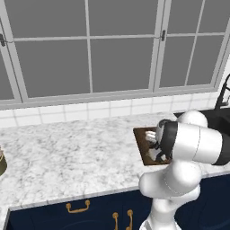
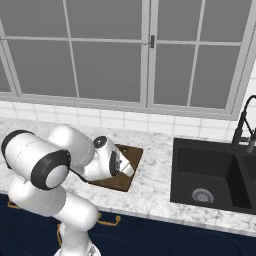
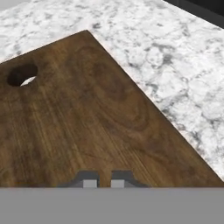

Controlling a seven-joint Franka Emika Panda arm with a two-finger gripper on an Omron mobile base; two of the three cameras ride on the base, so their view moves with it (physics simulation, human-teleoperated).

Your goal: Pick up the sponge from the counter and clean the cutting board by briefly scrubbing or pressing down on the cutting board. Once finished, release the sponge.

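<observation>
The dark brown cutting board (image 3: 87, 113) lies flat on the marbled counter (image 3: 175, 65), its small hole (image 3: 22, 75) at the upper left of the hand view. My gripper (image 3: 103, 183) hovers low over the board, its two tips almost together with nothing showing between them. In the left base view the board (image 1: 143, 138) is partly covered by my arm, which bends down onto it. In the right base view a corner of the board (image 2: 131, 159) shows beside my hand. The sponge is hidden.
A black sink (image 2: 210, 175) with a dark faucet (image 2: 245, 125) is set into the counter (image 2: 155, 185) right of the board. A window and a tiled wall run along the back. A dark rounded object (image 1: 2, 162) sits at the counter's far left edge.
</observation>
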